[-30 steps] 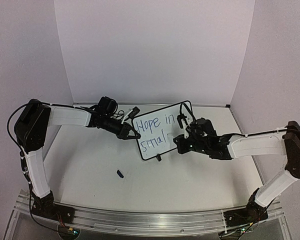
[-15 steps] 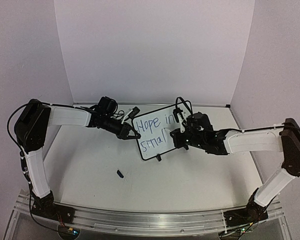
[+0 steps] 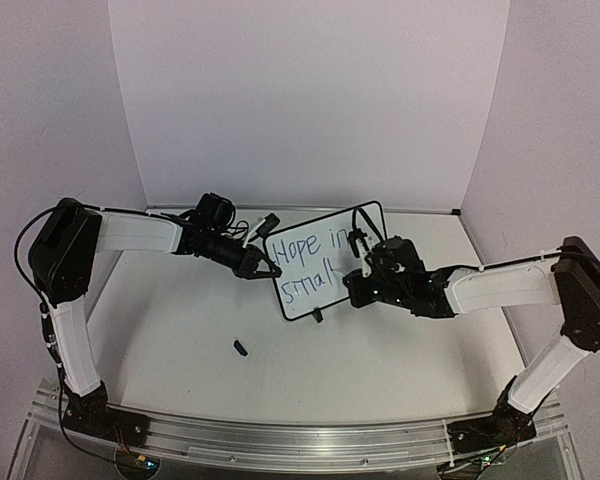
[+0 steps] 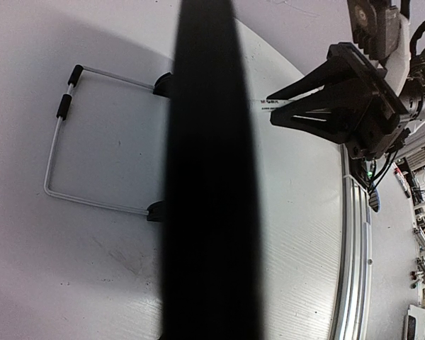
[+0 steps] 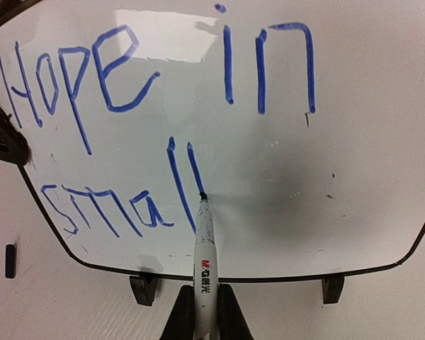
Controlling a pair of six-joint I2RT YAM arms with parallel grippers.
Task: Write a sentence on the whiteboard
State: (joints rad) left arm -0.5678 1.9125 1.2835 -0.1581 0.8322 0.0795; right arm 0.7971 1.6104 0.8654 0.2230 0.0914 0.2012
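Observation:
The whiteboard [image 3: 325,262] stands tilted at mid-table, with a thin black frame and two black feet [image 5: 143,289]. The sentence [image 5: 127,78] in blue reads "Hope in" on top and "small" below it. My right gripper [image 5: 205,313] is shut on a white marker [image 5: 205,255]; its tip touches the board at the bottom of the second "l". It also shows in the top view [image 3: 354,283]. My left gripper [image 3: 264,268] grips the board's left edge. In the left wrist view that edge is a wide black band [image 4: 209,177] hiding the jaws.
A small black marker cap [image 3: 240,348] lies on the table in front of the board, and it also shows in the right wrist view [image 5: 10,260]. A wire stand [image 4: 57,152] sticks out behind the board. White walls close in the back and sides.
My right gripper rose toward the board's middle, then came back down, drawing the second "l" of "small". The left arm and the board have not moved.

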